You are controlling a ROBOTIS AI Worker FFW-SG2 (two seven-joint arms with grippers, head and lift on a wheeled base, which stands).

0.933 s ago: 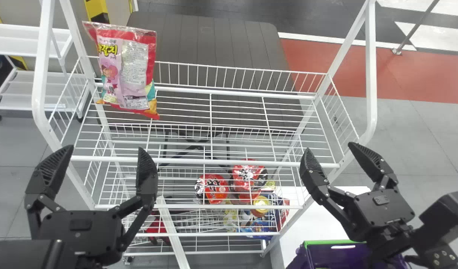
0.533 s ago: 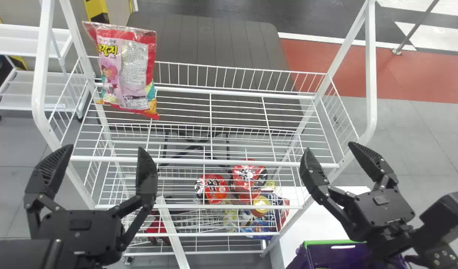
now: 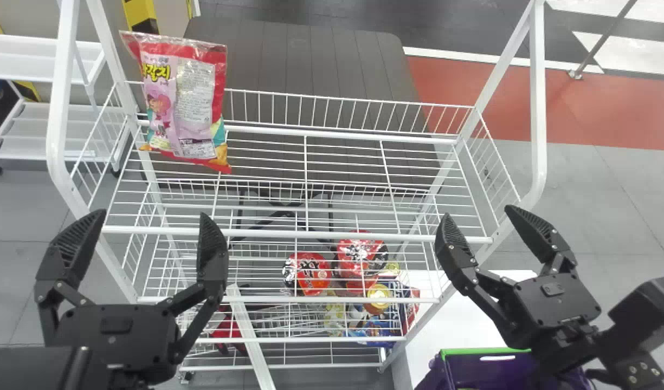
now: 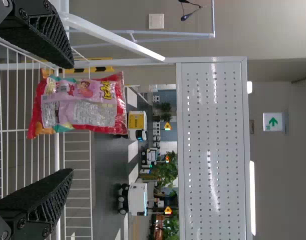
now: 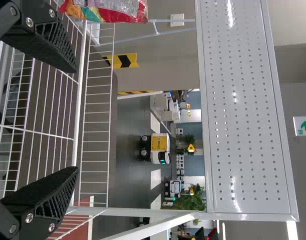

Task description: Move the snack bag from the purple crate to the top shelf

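White rack: its top shelf (image 3: 304, 235) is a wire basket with raised back and side rails. The bag's place on it looks settled, so the step in hand is probably just leaving well.
Purple crate (image 3: 467, 351): low, at the head view's lower right, by the right arm. As that arm draws back, best lift it clear of the crate's rim.
Left gripper (image 3: 152, 214): released, its fingers wide apart and holding nothing, at the shelf's front left, nearer the robot than the bag. Back it straight out, level, with no sideways swing, lest a fingertip hook the wire.
Right gripper (image 3: 477, 212): released and empty too, at the shelf's front right corner, well apart from the bag. Draw it back slowly, minding the corner post.
Snack bag (image 3: 182, 103): upright on the top shelf, near the rear left corner, apart from both grippers. The move looks done. Soft film could slump if the rack gets knocked, so no further nudging.
Finger pads (image 3: 210, 246): best kept spread until clear of the front rail.
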